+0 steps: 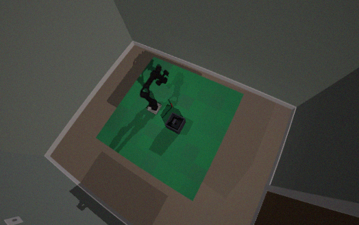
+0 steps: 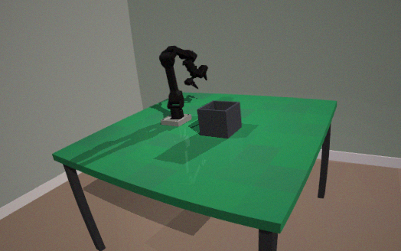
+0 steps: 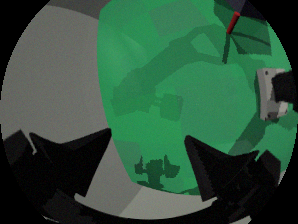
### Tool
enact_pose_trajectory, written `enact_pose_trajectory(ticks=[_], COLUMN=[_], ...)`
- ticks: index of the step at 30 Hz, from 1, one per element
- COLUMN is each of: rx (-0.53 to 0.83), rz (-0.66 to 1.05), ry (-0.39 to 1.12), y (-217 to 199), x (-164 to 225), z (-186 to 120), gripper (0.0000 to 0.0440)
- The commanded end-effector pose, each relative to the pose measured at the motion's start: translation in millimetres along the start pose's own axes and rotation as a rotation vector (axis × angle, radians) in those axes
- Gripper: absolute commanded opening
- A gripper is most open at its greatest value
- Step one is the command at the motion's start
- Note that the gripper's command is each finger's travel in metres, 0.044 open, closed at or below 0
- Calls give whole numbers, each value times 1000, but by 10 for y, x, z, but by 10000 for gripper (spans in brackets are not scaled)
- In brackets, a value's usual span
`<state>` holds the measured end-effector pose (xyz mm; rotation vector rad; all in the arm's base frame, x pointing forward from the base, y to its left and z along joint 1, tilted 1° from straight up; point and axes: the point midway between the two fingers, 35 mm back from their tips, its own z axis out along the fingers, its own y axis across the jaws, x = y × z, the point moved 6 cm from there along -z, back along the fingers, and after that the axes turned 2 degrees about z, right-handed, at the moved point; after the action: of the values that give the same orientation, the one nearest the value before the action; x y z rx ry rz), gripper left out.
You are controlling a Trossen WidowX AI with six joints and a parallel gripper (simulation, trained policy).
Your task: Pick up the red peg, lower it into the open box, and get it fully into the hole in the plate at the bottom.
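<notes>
One slim red peg [image 1: 171,105] [image 3: 233,23], upright, between dark grey open-topped box [image 1: 170,128] [image 2: 214,122] and table's far edge. One black two-fingered gripper [image 1: 162,77] [image 2: 201,81] [image 3: 149,136], spread wide, grasping nothing, high, off toward the far left corner. Advisable: centre above peg, descend straight, then close.

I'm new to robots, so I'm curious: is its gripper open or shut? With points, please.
Open: the gripper [image 1: 164,78] [image 2: 198,82] [image 3: 149,136] has its fingers wide apart, nothing between them.
</notes>
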<state>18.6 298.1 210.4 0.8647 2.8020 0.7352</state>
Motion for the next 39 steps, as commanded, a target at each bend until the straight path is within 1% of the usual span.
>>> enact_pose_trajectory(ticks=[1, 10, 19, 28, 39], rx=[49, 201, 346, 459, 535], rz=[55, 199, 325, 438, 555], ry=[-64, -185, -214, -191, -154], y=[95, 92, -104, -360, -655], x=[-367, -1190, -1786, -2130, -2329], z=[-57, -168, -293, -357, -271], gripper=[433, 435, 440, 440, 440])
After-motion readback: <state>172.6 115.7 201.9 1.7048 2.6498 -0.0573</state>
